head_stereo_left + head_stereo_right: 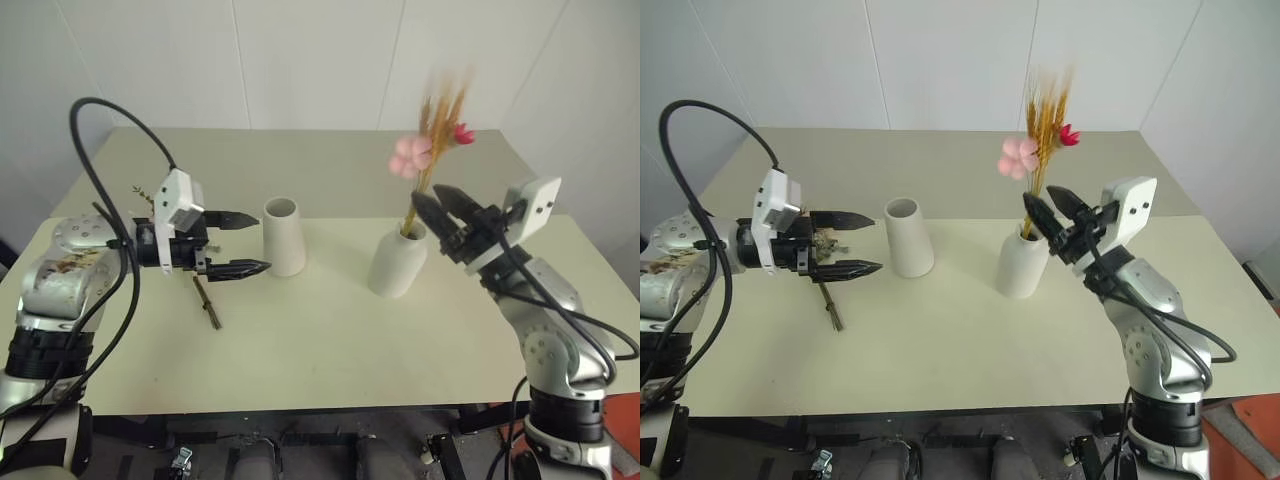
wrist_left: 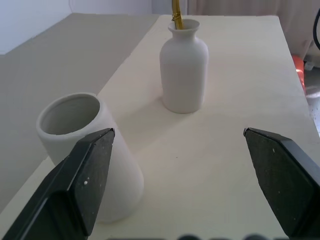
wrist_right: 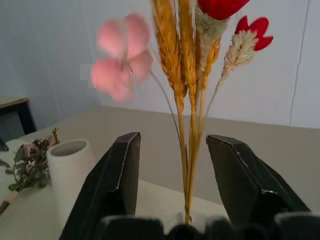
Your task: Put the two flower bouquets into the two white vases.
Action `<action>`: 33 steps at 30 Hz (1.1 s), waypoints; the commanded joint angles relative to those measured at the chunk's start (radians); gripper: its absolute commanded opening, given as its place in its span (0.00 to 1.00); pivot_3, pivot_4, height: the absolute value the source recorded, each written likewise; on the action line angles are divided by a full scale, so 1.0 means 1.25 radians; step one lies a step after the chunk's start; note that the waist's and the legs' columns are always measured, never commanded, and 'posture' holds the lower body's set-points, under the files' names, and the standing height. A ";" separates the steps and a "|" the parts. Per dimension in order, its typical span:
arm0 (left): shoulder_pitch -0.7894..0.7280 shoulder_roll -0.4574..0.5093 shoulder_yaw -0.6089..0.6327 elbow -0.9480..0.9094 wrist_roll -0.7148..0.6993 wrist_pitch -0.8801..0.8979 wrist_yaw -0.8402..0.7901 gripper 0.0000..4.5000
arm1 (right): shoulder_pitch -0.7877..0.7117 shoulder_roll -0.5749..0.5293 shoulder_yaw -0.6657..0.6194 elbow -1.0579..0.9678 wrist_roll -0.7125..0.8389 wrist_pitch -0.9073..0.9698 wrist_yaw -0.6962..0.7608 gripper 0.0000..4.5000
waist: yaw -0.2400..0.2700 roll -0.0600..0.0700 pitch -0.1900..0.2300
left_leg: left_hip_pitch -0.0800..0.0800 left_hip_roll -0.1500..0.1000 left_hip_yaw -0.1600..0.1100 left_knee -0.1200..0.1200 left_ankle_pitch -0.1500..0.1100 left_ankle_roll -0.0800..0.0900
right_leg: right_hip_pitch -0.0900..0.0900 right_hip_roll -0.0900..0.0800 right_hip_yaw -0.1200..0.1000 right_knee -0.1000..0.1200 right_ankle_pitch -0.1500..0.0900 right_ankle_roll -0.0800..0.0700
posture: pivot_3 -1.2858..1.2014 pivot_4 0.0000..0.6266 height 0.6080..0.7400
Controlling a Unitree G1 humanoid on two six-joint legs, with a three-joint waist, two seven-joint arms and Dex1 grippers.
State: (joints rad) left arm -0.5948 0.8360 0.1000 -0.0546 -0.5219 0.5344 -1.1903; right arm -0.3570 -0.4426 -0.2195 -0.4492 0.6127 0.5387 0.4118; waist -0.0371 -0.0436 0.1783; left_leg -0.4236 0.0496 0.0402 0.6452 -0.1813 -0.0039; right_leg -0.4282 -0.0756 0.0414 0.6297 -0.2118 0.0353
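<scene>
Slim wheat bouquet [image 1: 432, 150] stands in the bottle vase [image 1: 398, 262], stems down through the narrow neck, tan stalks and pink flower up above it. My right pincer [image 1: 437, 205] is by the stems just above the vase mouth, fingers spread either side, gripping nothing; right wrist view shows a gap between each finger and the stalks. Cone vase [image 1: 283, 236] sits upright on the bench [image 1: 340, 340], empty, left of the bottle vase. My left pincer [image 1: 238, 243] is wide open and empty, tips just beside the cone vase. Bushy rose bouquet [image 1: 826, 280] lies flat on the bench under the left pincer.
</scene>
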 commanded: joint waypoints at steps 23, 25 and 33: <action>-0.140 -0.245 0.221 -0.020 0.158 0.864 0.861 1.00 | 0.017 -0.513 -0.059 -0.085 0.066 0.175 0.322 0.93 | 0.016 -0.002 -0.001 | 0.001 -0.001 -0.002 0.000 0.000 0.000 | 0.002 0.000 0.000 -0.002 -0.003 0.004 | 0.52 0.24 1.00; -0.175 -0.268 0.241 0.018 0.166 0.864 0.879 1.00 | 0.005 -0.510 -0.050 -0.094 0.070 0.177 0.325 0.93 | 0.018 -0.003 -0.001 | 0.001 -0.001 -0.002 0.000 0.000 0.000 | 0.002 0.000 -0.001 -0.002 -0.001 0.001 | 0.52 0.24 1.00; -0.262 -0.346 0.331 0.181 0.175 0.864 0.902 0.87 | 0.031 -0.525 -0.094 -0.150 0.094 0.204 0.336 0.94 | 0.027 -0.003 -0.001 | 0.001 -0.002 -0.002 0.000 0.000 0.000 | 0.003 -0.001 -0.001 -0.003 -0.001 0.001 | 0.52 0.24 1.00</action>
State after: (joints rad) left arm -0.9043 0.4055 0.4806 0.1493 -0.3113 1.6096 -0.0669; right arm -0.3147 -1.0808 -0.2766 -0.6044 0.7126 0.7826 0.8314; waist -0.0037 -0.0472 0.1772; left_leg -0.4229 0.0471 0.0376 0.6456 -0.1814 -0.0042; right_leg -0.4246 -0.0771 0.0397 0.6261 -0.2126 0.0366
